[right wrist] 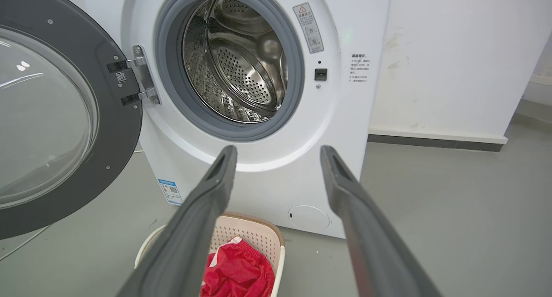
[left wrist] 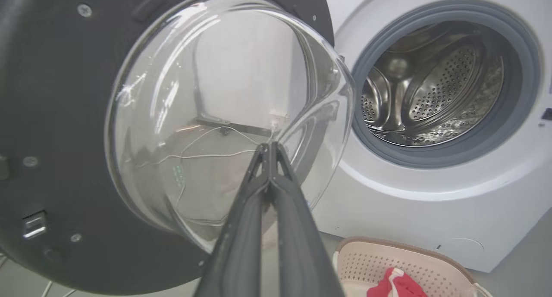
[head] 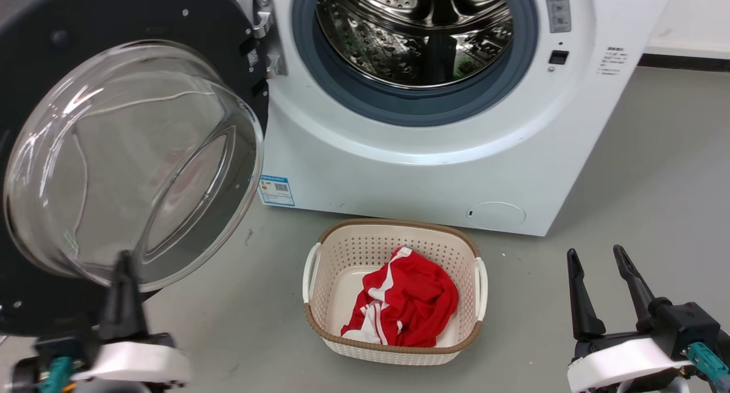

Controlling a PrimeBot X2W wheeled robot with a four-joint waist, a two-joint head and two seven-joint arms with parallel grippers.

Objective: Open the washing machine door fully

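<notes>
The washing machine door (head: 171, 16), a big black disc with a bulging clear glass bowl, stands swung out to the left on its hinge (head: 265, 36), its inner side facing me. In the left wrist view the door (left wrist: 56, 116) fills the left half and in the right wrist view the door (right wrist: 116, 116) hangs at the left. My left gripper (head: 122, 262) is shut with nothing in it, tips just below the glass bowl; the same gripper (left wrist: 269, 145) points at the bowl's lower edge. My right gripper (head: 596, 253) stands open at the lower right, seen as my right gripper (right wrist: 278, 150) facing the machine front.
The white washing machine (head: 399, 165) shows its steel drum (head: 416, 33) inside a grey rubber ring. A cream basket (head: 319, 319) holding a red and white garment (head: 405, 302) sits on the grey floor before it. A white wall (right wrist: 453, 60) stands at the right.
</notes>
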